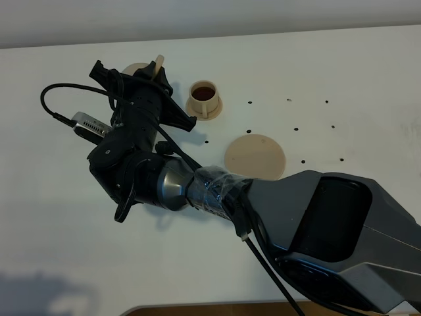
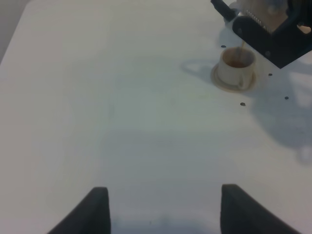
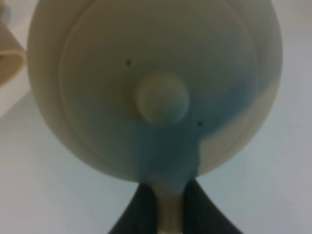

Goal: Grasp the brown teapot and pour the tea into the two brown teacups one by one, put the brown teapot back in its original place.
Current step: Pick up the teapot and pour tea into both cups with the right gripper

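Note:
My right gripper [image 3: 168,207] is shut on the loop handle of the brown teapot [image 3: 161,63], whose lid and knob fill the right wrist view. From above, that gripper [image 1: 146,82] reaches to the far left and hides most of the teapot [image 1: 156,64]. The pot is tilted over one brown teacup [image 2: 236,68], and a thin stream of tea falls into it. That cup is hidden from above. The other teacup [image 1: 205,99] stands just to the right and holds dark tea. The wide round saucer [image 1: 255,157] lies bare. My left gripper [image 2: 163,209] hangs open over bare table.
The white table [image 1: 342,66] has small dark dots to the right of the cups. The right arm's big dark body [image 1: 329,224] crosses the lower right, with a cable looping off the wrist [image 1: 52,99].

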You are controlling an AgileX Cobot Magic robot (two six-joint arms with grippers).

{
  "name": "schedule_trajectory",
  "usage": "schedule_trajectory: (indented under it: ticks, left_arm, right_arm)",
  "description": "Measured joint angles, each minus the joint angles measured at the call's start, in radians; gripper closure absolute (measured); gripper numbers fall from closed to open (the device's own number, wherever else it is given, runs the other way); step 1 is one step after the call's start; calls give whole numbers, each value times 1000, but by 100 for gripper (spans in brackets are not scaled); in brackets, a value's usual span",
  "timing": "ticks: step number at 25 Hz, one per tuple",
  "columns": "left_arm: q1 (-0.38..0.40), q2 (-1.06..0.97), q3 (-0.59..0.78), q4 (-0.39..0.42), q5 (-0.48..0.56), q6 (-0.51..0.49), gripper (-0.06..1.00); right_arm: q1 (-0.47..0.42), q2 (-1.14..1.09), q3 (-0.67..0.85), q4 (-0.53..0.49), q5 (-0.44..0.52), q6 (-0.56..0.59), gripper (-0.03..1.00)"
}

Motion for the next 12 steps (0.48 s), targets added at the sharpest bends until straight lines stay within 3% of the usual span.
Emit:
schedule_trajectory:
  ticks: [12]
  left_arm:
    - [0,0,0,0,0,0,41]
  right_arm:
    - [0,0,0,-53,-17,-39,85]
